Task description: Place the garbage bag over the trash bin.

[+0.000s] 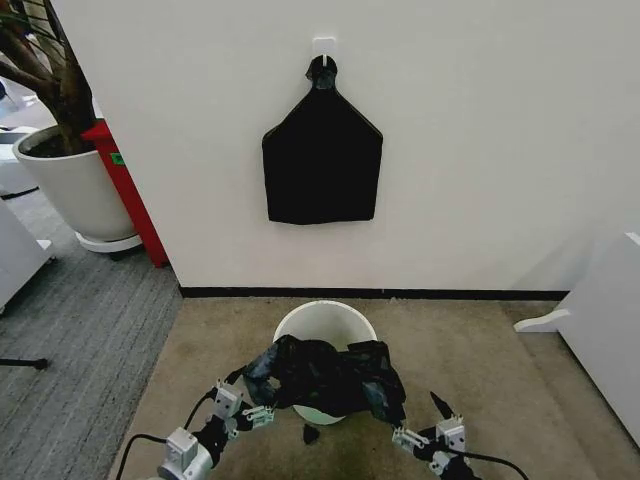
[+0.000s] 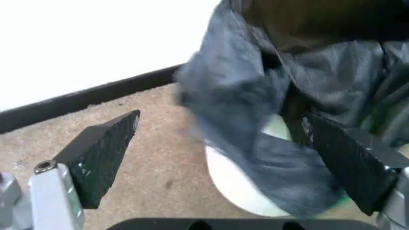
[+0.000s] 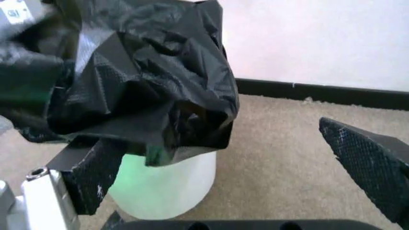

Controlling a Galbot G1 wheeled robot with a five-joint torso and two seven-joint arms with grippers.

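Head view: left gripper (image 1: 250, 402) and right gripper (image 1: 425, 418) sit low beside the trash bin (image 1: 325, 325), both spread wide and empty. Garbage bag (image 1: 328, 376) drapes across the bin's near rim. Beyond, a black bundle (image 1: 322, 165) hangs on the wall.

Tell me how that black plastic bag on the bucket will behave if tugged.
The wrinkly black plastic garbage bag sags shapelessly over the rim, so it is probably floppy and light. Its glossy film may slip. The small pale translucent plastic trash bin looks light, so a tug could tip it.
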